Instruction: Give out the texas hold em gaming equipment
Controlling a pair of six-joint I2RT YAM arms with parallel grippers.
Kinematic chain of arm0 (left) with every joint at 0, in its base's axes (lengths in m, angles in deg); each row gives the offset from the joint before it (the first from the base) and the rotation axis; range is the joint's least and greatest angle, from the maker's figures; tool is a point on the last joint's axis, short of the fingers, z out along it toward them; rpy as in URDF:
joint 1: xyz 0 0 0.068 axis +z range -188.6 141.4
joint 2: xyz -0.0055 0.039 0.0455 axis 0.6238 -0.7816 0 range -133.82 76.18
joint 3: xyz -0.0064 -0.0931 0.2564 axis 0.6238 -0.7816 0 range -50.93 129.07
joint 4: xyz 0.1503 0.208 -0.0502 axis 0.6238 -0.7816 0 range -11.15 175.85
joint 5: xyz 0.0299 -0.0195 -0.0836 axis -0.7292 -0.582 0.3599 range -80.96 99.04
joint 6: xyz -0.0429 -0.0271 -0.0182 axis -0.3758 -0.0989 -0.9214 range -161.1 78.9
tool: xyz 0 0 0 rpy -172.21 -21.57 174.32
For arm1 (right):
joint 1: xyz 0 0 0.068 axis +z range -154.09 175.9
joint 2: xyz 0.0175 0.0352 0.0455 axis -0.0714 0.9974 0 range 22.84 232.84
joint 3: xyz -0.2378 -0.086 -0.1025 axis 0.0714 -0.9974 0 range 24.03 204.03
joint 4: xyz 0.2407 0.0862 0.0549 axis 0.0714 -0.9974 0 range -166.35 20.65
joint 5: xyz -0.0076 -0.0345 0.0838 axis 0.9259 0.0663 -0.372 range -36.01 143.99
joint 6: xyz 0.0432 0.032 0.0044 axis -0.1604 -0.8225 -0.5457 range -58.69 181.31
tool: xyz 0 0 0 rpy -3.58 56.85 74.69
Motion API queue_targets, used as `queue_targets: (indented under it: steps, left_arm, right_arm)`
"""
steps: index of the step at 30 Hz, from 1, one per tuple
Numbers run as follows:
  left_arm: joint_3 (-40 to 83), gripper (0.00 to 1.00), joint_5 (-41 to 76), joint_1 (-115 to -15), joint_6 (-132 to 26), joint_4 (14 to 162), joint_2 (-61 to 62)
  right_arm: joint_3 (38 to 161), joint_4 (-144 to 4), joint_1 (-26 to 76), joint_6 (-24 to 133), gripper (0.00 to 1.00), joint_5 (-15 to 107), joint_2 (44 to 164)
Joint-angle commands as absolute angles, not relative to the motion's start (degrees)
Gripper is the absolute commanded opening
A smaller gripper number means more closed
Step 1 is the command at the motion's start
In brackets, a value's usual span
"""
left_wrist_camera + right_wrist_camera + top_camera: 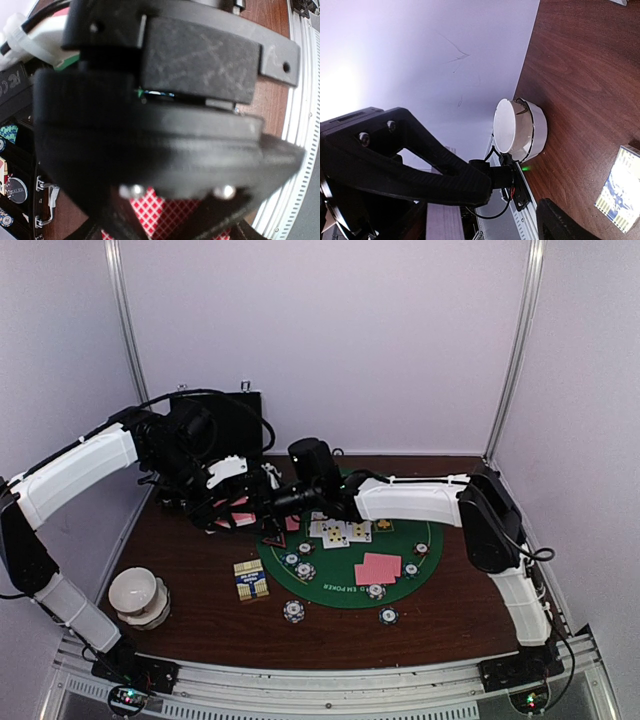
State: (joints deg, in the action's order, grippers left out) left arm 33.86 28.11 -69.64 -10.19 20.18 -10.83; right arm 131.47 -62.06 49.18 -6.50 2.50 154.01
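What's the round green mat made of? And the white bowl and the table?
The green mat looks like felt or cloth: flat, dull, printed letters. The white bowl looks like ceramic or plastic: smooth, faintly shiny. The table looks like dark wood, with streaky grain.

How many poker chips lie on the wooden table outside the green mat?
2: the left chip just off the green mat at its near-left edge, the right chip off its near-right edge. More may lie hidden.

On the mat (345, 592) lie cards (377, 567), card box (251, 579) to its left, chips (293, 611) before it.
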Motion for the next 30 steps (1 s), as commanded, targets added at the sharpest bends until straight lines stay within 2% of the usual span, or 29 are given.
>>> queue_targets:
  steps: [1,19,30]
  left_arm:
    - [35.22,0.0,29.08,-69.28,-10.12,20.85,-10.26]
    - [34.6,0.0,28.56,-69.27,-10.08,20.87,-10.08]
    - [34.59,0.0,28.26,-69.27,-10.19,20.84,-10.28]
  right_arm:
    - [129.37,-56.36,47.59,-10.55,0.7,1.59,154.52]
    - [122.29,-59.97,44.89,-4.48,0.51,0.12,145.31]
    - [117.96,-52.6,44.54,-9.77,0.22,-1.64,141.79]
